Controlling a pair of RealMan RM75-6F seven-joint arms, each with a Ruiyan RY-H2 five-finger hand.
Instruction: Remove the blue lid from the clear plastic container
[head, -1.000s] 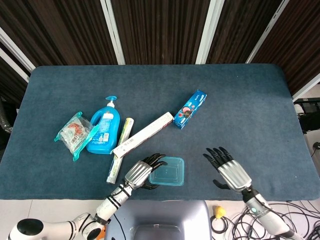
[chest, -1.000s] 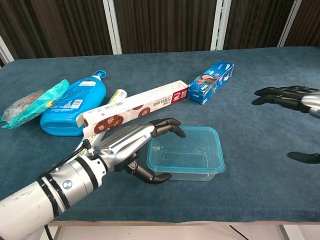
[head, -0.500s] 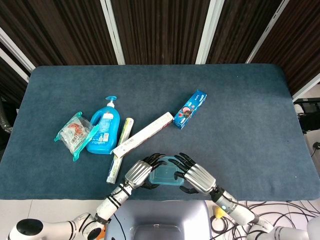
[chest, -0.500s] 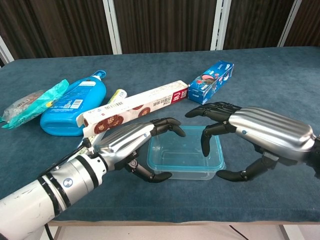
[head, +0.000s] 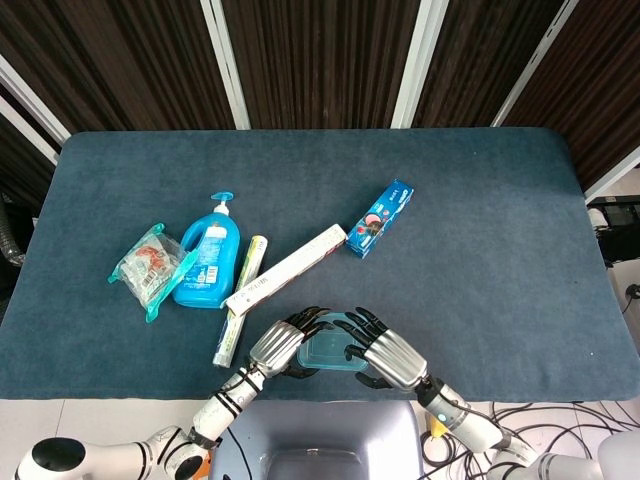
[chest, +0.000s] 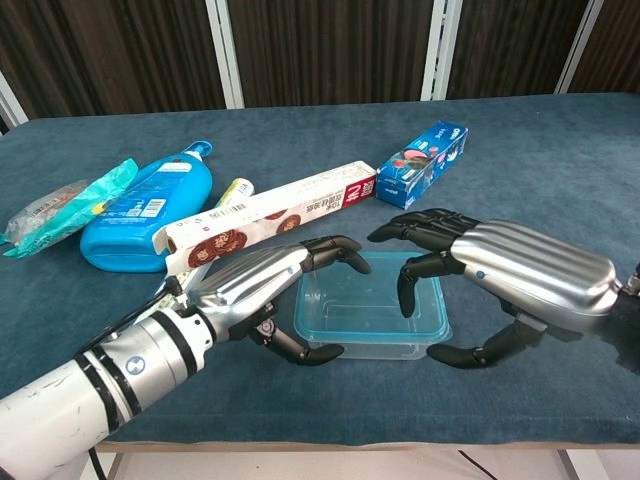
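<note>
The clear plastic container (head: 334, 353) (chest: 372, 312) with its blue lid on lies near the table's front edge. My left hand (head: 276, 345) (chest: 250, 288) grips its left end, fingers hooked over the lid's rim and thumb against the front left corner. My right hand (head: 388, 357) (chest: 520, 272) arches over the right end. Its fingertips (chest: 405, 296) hang just above the lid and its thumb sits beside the front right corner. No firm hold by the right hand shows. In the head view both hands hide much of the container.
Behind the container lie a long cookie box (head: 285, 270) (chest: 270, 220), a tube (head: 240, 300), a blue pump bottle (head: 205, 262) (chest: 140, 210), a snack bag (head: 150, 268) (chest: 60, 215) and a blue box (head: 381, 218) (chest: 422, 163). The table's front edge (chest: 330, 425) runs just below the hands.
My right hand swung in from the far right to the container's right end, then crept a little further left. The left hand and the container have stayed put.
</note>
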